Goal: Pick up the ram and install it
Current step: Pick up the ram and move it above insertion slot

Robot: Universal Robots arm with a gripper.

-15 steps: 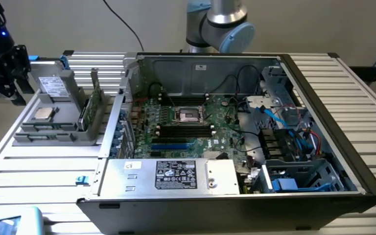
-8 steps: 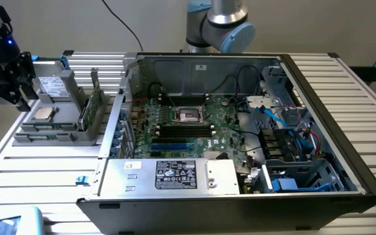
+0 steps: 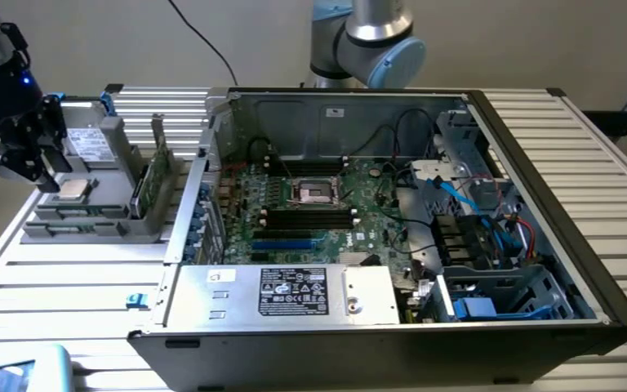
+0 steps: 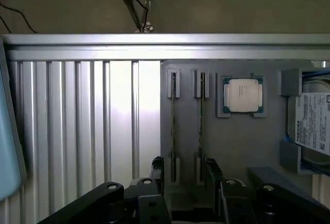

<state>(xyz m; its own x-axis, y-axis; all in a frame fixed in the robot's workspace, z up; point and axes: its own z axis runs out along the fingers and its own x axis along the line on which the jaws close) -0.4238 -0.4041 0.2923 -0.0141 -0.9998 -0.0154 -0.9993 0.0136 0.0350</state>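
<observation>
Two ram sticks stand on edge in slots of a grey parts holder. In the wrist view they are thin lines, one ram stick beside the other. In the exterior view a green expansion card stands upright at the holder's side nearest the computer case. My gripper hangs above the holder's far side at the exterior view's left. It is open, with nothing between its fingers. In the wrist view the gripper has both black fingertips showing, well above the sticks.
The holder also carries a square silver processor and a hard drive. An open computer case fills the slatted table's middle, its motherboard showing black memory slots and blue slots. A power supply sits at the front.
</observation>
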